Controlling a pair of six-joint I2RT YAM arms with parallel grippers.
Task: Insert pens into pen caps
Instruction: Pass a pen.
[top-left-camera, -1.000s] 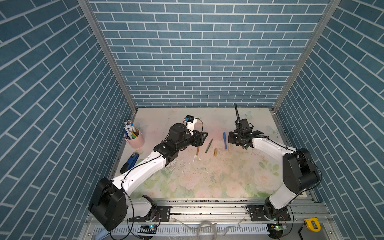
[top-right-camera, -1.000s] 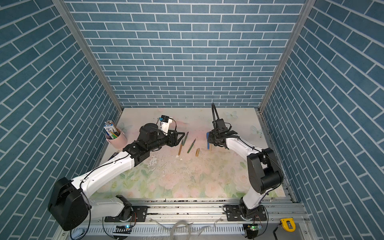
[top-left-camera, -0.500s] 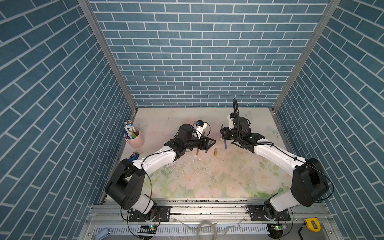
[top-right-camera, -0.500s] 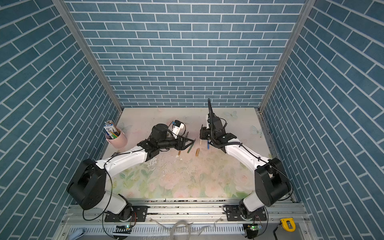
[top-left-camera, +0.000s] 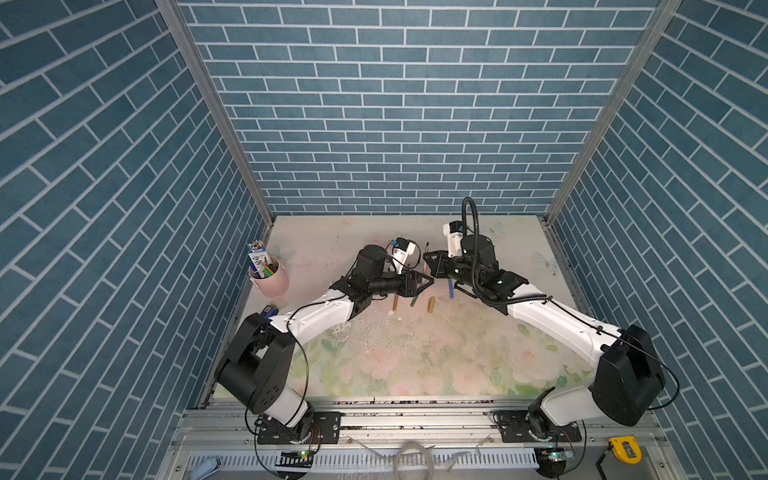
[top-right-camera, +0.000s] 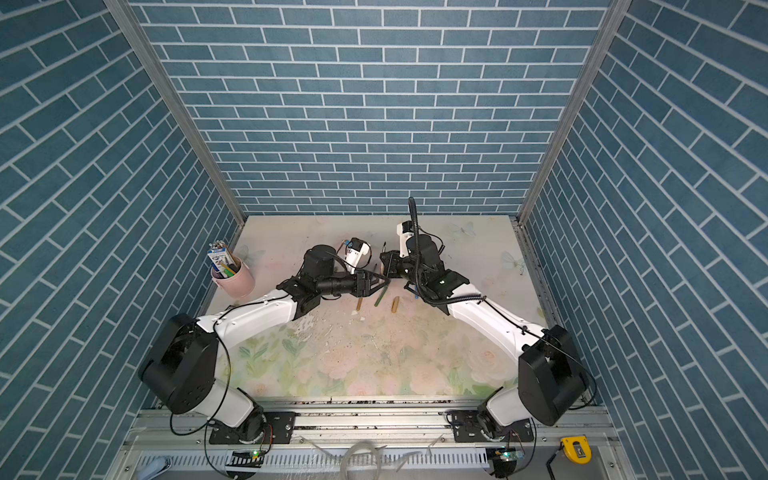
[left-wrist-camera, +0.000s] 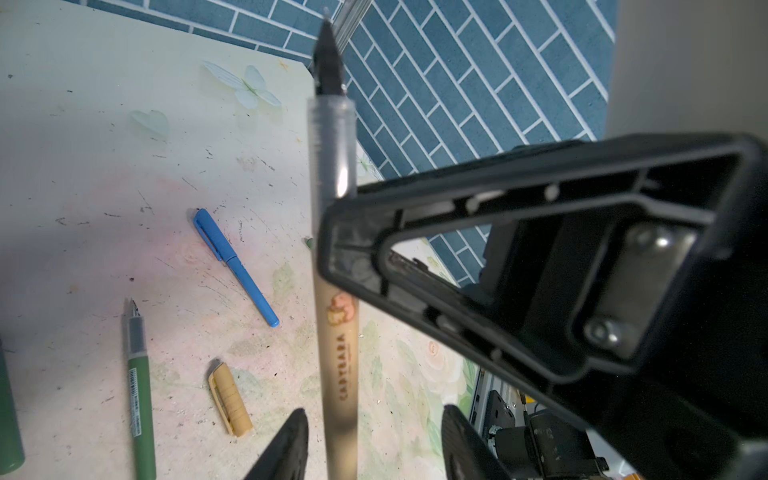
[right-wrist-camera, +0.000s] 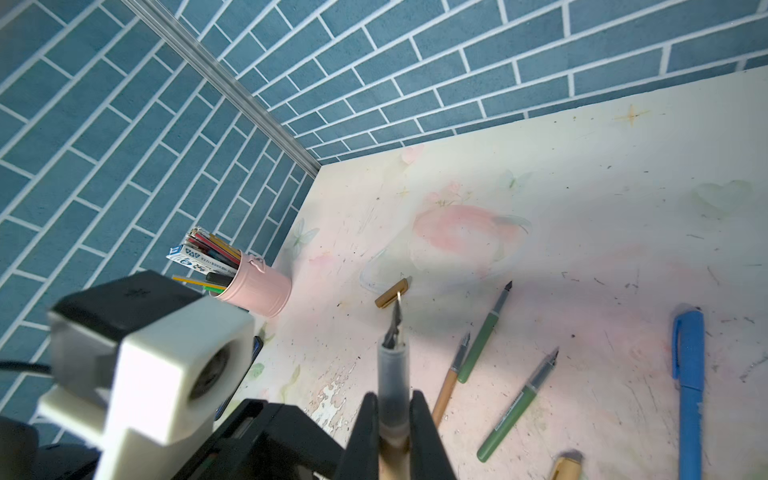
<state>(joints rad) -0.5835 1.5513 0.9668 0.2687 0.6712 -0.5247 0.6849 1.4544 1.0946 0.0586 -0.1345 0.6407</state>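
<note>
over mid-table (top-left-camera: 415, 332), arms (top-left-camera: 320, 318) inward, right fingers (right-wrist-camera: 422, 424) gripping pen (right-wrist-camera: 392, 382)

The middle of the surface (top-left-camera: 415, 365) is closed off. The left hand (left-wrist-camera: 374, 415) and the right hand (right-wrist-camera: 394, 419) are held tip to tip there. A golden-brown pen (left-wrist-camera: 337, 332) is clamped in the right one and flanked, with gaps, by the parted fingers of the left. Just beneath, low passes are hindered by a second golden-brown pen (top-left-camera: 395, 302), a green pen (top-left-camera: 414, 301), a golden-brown cap (top-left-camera: 431, 304) and a blue pen (top-left-camera: 451, 288). The left edge is taken up by a pink cup (top-left-camera: 272, 282) and a stapler (top-left-camera: 271, 311). Room is left along the far edge and across the near, flowered half. Three sides are shut in by brick walls (top-left-camera: 395, 124).
</note>
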